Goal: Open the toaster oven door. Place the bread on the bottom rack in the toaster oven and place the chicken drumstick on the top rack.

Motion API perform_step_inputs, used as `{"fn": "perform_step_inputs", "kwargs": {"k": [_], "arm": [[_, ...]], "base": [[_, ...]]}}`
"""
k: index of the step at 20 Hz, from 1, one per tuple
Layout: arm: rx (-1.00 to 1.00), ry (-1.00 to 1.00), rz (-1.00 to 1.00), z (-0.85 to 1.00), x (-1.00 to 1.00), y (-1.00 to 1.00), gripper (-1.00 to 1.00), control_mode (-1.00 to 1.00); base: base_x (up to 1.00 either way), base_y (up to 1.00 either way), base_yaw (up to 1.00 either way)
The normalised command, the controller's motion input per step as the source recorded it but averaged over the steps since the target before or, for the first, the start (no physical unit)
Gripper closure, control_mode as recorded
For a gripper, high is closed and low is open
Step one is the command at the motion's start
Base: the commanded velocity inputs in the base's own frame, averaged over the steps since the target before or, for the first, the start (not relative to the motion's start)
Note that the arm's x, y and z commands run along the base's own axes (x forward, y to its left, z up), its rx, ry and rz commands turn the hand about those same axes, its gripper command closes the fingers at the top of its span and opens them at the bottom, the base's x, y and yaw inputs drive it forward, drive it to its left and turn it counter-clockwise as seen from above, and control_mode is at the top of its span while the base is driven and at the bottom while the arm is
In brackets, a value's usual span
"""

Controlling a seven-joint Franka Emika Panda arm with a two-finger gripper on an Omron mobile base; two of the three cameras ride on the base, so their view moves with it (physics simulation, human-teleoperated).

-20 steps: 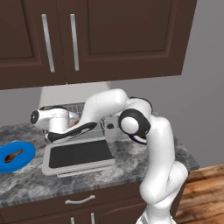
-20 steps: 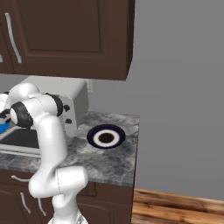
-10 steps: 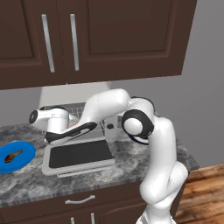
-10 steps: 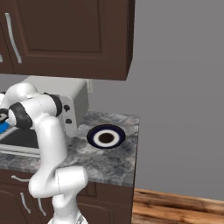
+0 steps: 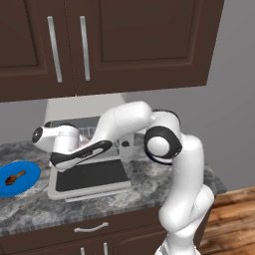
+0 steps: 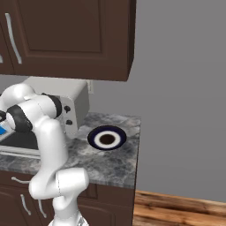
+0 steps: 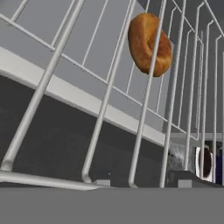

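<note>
The toaster oven door (image 5: pixel 91 178) lies open; the bread (image 7: pixel 150 43) rests on a wire rack (image 7: pixel 109 83) inside. The gripper (image 7: pixel 142 180) is empty, its jaws partly apart. The drumstick (image 5: pixel 15 177) waits on the blue plate (image 5: pixel 30 171): light, firm, possibly slippery, best pinched across its thick end.

We see a golden-brown bread (image 7: pixel 149 43) behind silver wire bars, a light grey toaster oven (image 5: pixel 74 107) with a dark glass toaster oven door (image 5: pixel 92 177) framed in pale grey, and a reddish-brown chicken drumstick (image 5: pixel 15 178) on a bright blue plate (image 5: pixel 27 169). The desk (image 5: pixel 144 194) is mottled grey stone, the cabinets (image 5: pixel 129 45) dark brown with silver handles, and a navy-rimmed white plate (image 6: pixel 107 138) has a dark centre.
</note>
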Motion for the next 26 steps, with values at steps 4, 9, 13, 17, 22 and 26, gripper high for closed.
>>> {"fn": "perform_step_inputs", "kwargs": {"k": [4,9,13,17,22,26], "arm": [[0.04,0.06,0.00,-0.26,-0.55,0.07,1.00,-1.00],[0.03,0.08,0.00,-0.27,-0.50,0.11,1.00,-1.00],[0.03,0.07,0.00,-0.25,-0.51,0.09,1.00,-1.00],[0.03,0.04,0.00,-0.25,-0.53,0.10,1.00,-1.00],[0.03,0.05,0.00,-0.26,-0.48,0.09,1.00,-1.00],[0.02,0.06,0.00,-0.21,-0.25,0.01,1.00,-1.00]], "base": [[0.00,0.00,0.00],[0.00,0.00,0.00],[0.00,0.00,0.00],[0.00,0.00,0.00],[0.00,0.00,0.00],[0.00,0.00,0.00]]}}
